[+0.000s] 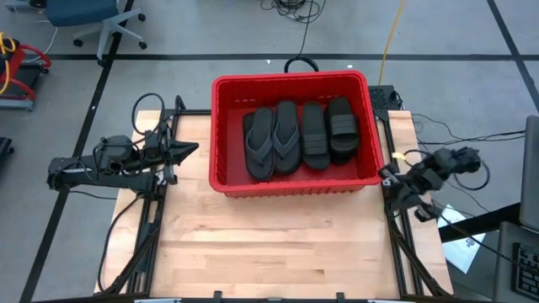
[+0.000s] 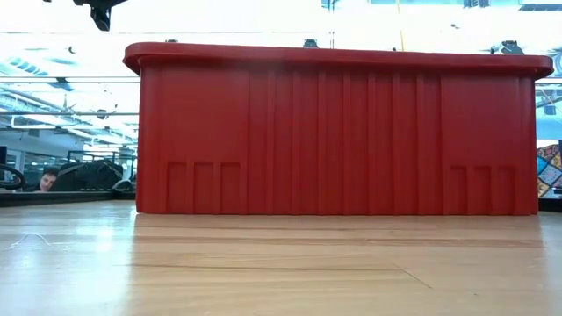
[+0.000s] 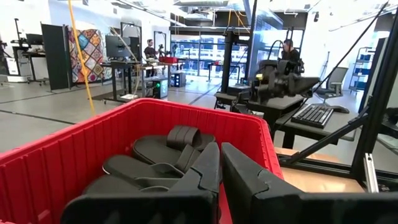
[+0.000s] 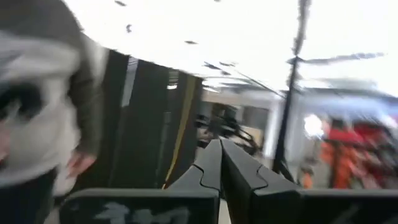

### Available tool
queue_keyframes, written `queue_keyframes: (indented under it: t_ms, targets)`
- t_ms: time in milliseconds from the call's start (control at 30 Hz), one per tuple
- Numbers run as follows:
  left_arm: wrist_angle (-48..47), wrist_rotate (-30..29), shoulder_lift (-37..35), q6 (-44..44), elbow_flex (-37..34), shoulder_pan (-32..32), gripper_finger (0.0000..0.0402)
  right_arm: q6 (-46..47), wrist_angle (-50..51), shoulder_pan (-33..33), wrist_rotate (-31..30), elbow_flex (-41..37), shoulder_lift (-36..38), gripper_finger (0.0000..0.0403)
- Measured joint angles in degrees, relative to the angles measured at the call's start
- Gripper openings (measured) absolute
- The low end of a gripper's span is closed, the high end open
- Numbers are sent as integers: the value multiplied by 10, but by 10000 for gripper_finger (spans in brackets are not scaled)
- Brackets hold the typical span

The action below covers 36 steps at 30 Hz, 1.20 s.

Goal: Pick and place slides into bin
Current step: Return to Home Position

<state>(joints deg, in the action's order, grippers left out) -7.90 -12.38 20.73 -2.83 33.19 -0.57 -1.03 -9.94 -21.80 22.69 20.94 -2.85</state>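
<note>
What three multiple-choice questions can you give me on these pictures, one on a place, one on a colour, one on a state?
1. Where do the sandals lie? A on a shelf; B inside the bin; C in a drawer.
2. What colour is the bin? A blue; B green; C red.
3. How is the left hand? A shut and empty; B wide open; C clamped on a sandal.
Answers: 1 B, the overhead view shows them side by side within its walls. 2 C, its walls and rim show red. 3 A, its wrist view shows the fingers together with nothing between them.
</note>
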Motion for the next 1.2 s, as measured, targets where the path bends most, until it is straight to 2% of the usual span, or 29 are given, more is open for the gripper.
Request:
queue_keyframes:
  t_ms: [167,233,433,567,700,800,1200]
  targets:
    - [0,0,0,0,0,0,17,137,-28,0,-166,-53,-39,0]
    - [0,0,0,0,0,0,17,155,-29,0,-201,-59,-57,0]
    - [0,0,0,0,0,0,17,120,-31,0,-199,-48,-109,0]
    - [0,0,0,0,0,0,17,84,-26,1,-237,-29,-123,0]
    - [0,0,0,0,0,0,17,70,43,12,-289,2,-119,0]
    - [0,0,0,0,0,0,17,48,100,29,-288,20,-118,0]
    - [0,0,0,0,0,0,17,98,118,107,-285,22,-137,0]
